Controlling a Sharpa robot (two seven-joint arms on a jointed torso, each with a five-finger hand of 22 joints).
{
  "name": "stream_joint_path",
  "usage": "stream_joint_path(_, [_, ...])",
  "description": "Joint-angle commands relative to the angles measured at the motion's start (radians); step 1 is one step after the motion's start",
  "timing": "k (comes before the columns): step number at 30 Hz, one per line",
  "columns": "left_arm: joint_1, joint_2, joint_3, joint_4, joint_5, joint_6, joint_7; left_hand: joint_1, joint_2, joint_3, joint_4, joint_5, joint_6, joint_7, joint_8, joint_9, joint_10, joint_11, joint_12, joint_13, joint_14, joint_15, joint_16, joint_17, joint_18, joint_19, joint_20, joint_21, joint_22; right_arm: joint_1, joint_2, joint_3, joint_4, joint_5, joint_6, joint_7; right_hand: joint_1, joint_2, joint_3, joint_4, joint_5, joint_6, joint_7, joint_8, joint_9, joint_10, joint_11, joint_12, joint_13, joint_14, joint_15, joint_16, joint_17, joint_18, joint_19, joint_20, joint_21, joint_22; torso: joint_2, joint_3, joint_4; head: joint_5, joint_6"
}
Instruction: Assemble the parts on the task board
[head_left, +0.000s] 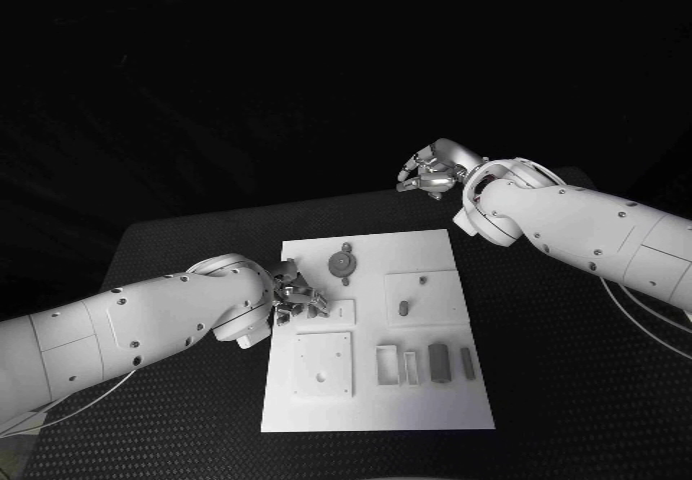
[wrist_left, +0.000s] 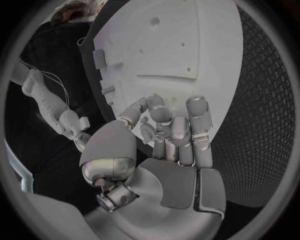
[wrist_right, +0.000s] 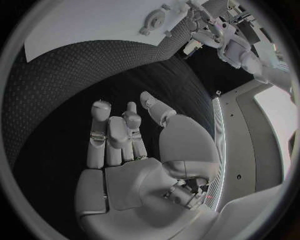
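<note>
The white task board (head_left: 433, 250) lies in the middle of the black table. On it are a round grey part with tabs (head_left: 342, 262), a square plate (head_left: 323, 362), a small peg (head_left: 405, 308) and a dark block (head_left: 438, 362) among slots. My left hand (head_left: 296, 295) is at the board's left edge with its fingers curled in. In the left wrist view the round grey part (wrist_left: 148, 133) lies on the board beyond the left hand. My right hand (head_left: 433, 172) hovers beyond the board's far edge; the right hand (wrist_right: 125, 135) holds nothing, its fingers apart.
The task board (wrist_left: 187, 50) has raised blocks along one edge. From the right wrist, the board (wrist_right: 94, 25), the round part (wrist_right: 153, 20) and the left hand (wrist_right: 201, 25) lie farther off. Black dimpled matting (head_left: 562, 350) surrounds the board.
</note>
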Motion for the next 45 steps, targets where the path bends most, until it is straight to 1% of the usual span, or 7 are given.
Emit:
stream_joint_path(1, [0.005, 0.006, 0.001, -0.003, 0.032, 0.059, -0.003, 0.084, 0.09, 0.047, -0.051, 0.004, -0.006, 0.002, -0.007, 0.001, -0.008, 0.001, 0.007, -0.002, -0.009, -0.018, 0.005, -0.001, 0.018, -0.006, -0.001, 0.005, 0.022, -0.001, 0.002, 0.0, -0.001, 0.001, 0.011, 0.007, -0.009, -0.002, -0.003, 0.004, -0.003, 0.003, 0.014, -0.001, 0.002, -0.002, -0.001, -0.002, 0.0, -0.004, -0.004, -0.006, 0.001, 0.027, 0.0, -0.009, -0.006, 0.017, -0.001, 0.0002, 0.0207, -0.001, -0.001])
stream_joint_path(9, [0.006, 0.017, 0.001, -0.003, -0.013, 0.052, 0.0, 0.084, 0.09, 0.046, -0.051, 0.003, -0.007, 0.002, -0.009, 0.006, -0.009, 0.001, 0.007, -0.002, -0.01, -0.018, 0.006, -0.002, 0.018, -0.007, -0.001, 0.006, 0.022, -0.001, 0.003, 0.0, -0.001, 0.001, 0.011, 0.008, -0.009, -0.002, -0.003, 0.004, -0.003, 0.003, 0.014, -0.002, 0.002, -0.002, -0.001, -0.002, 0.0, -0.004, -0.004, -0.006, 0.001, 0.027, 0.001, -0.009, -0.006, 0.017, 0.0, 0.0003, 0.0216, -0.002, -0.003])
stream_joint_path(15, [0.006, 0.023, 0.001, 0.001, -0.087, 0.042, 0.009, 0.084, 0.09, 0.046, -0.051, 0.002, -0.008, 0.002, -0.01, 0.009, -0.01, 0.001, 0.007, -0.002, -0.011, -0.018, 0.006, -0.002, 0.018, -0.007, -0.001, 0.006, 0.022, -0.001, 0.003, 0.0, 0.0, 0.001, 0.012, 0.008, -0.009, -0.002, -0.003, 0.004, -0.003, 0.003, 0.014, -0.002, 0.002, -0.002, -0.001, -0.002, 0.0, -0.004, -0.004, -0.006, 0.001, 0.027, 0.001, -0.009, -0.006, 0.017, 0.0, -0.0003, 0.0217, -0.002, -0.004])
stream_joint_path(21, [0.006, 0.025, 0.0, 0.006, -0.154, 0.034, 0.014, 0.085, 0.089, 0.047, -0.051, 0.002, -0.008, 0.002, -0.011, 0.011, -0.01, 0.001, 0.008, -0.002, -0.011, -0.018, 0.007, -0.003, 0.019, -0.007, -0.001, 0.007, 0.022, -0.001, 0.003, 0.0, 0.0, 0.001, 0.013, 0.009, -0.01, -0.002, -0.003, 0.004, -0.003, 0.003, 0.014, -0.002, 0.002, -0.002, -0.001, -0.002, 0.0, -0.004, -0.004, -0.006, 0.001, 0.027, 0.001, -0.009, -0.006, 0.017, -0.001, -0.0001, 0.0212, -0.002, -0.004])
stream_joint_path(27, [0.006, 0.026, 0.0, 0.007, -0.19, 0.036, 0.017, 0.087, 0.088, 0.047, -0.051, 0.001, -0.007, 0.002, -0.012, 0.014, -0.01, 0.001, 0.008, -0.002, -0.011, -0.018, 0.007, -0.003, 0.019, -0.007, -0.001, 0.008, 0.022, -0.001, 0.004, 0.0, 0.0, 0.001, 0.014, 0.009, -0.01, -0.002, -0.003, 0.004, -0.003, 0.003, 0.014, -0.002, 0.002, -0.002, -0.001, -0.002, 0.0, -0.004, -0.004, -0.006, 0.001, 0.027, 0.001, -0.009, -0.006, 0.017, 0.0, -0.0001, 0.0214, -0.002, -0.003])
stream_joint_path(35, [0.006, 0.027, 0.001, -0.003, -0.195, 0.051, 0.013, 0.088, 0.087, 0.047, -0.051, 0.001, -0.007, 0.002, -0.013, 0.017, -0.01, 0.001, 0.009, -0.003, -0.011, -0.018, 0.008, -0.004, 0.019, -0.007, -0.001, 0.008, 0.022, -0.001, 0.006, 0.0, -0.001, 0.001, 0.014, 0.009, -0.01, -0.002, -0.003, 0.004, -0.003, 0.003, 0.014, -0.002, 0.003, -0.002, -0.001, -0.002, -0.001, -0.004, -0.004, -0.006, 0.001, 0.027, 0.001, -0.009, -0.007, 0.018, 0.0, -0.0001, 0.0218, -0.003, -0.006])
stream_joint_path(45, [0.006, 0.034, 0.0, -0.011, -0.195, 0.051, 0.015, 0.088, 0.089, 0.047, -0.049, -0.001, -0.007, 0.002, -0.016, 0.022, -0.01, 0.001, 0.009, -0.003, -0.012, -0.018, 0.009, -0.005, 0.019, -0.007, 0.0, 0.009, 0.021, -0.002, 0.006, 0.0, -0.001, 0.001, 0.014, 0.009, -0.01, -0.002, -0.003, 0.004, -0.003, 0.003, 0.013, -0.002, 0.003, -0.002, -0.001, -0.002, -0.001, -0.004, -0.004, -0.006, 0.001, 0.027, 0.001, -0.009, -0.007, 0.018, 0.0, -0.0003, 0.0214, -0.002, -0.007])
